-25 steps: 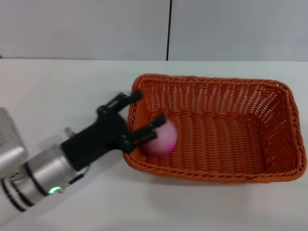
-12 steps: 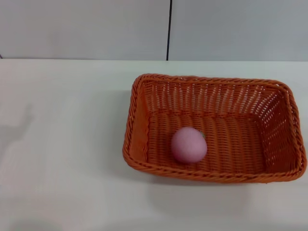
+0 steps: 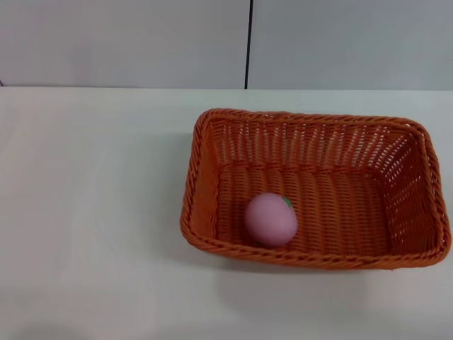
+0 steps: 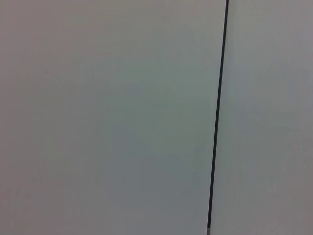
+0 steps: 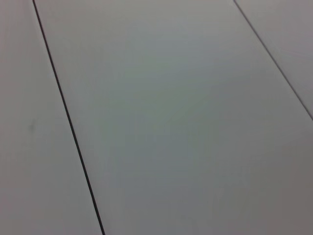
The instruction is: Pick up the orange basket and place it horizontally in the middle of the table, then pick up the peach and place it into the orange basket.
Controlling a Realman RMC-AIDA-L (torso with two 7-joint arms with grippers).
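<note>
The orange basket [image 3: 318, 152] lies lengthwise across the white table [image 3: 92, 212], right of centre in the head view. Inside it, near the front left corner of its floor, rests the pink peach [image 3: 270, 219] with its small green leaf mark turned up and to the right. No gripper touches either one. Neither arm shows in the head view, and both wrist views hold only plain grey wall panels with dark seams.
A grey wall with a dark vertical seam [image 3: 248, 42] rises behind the table's far edge. The left half of the tabletop is bare white surface.
One second ago my left gripper was at the basket's left rim around the peach. It was already open and has since left the view; the peach rolled on the basket floor and shifted slightly right.
</note>
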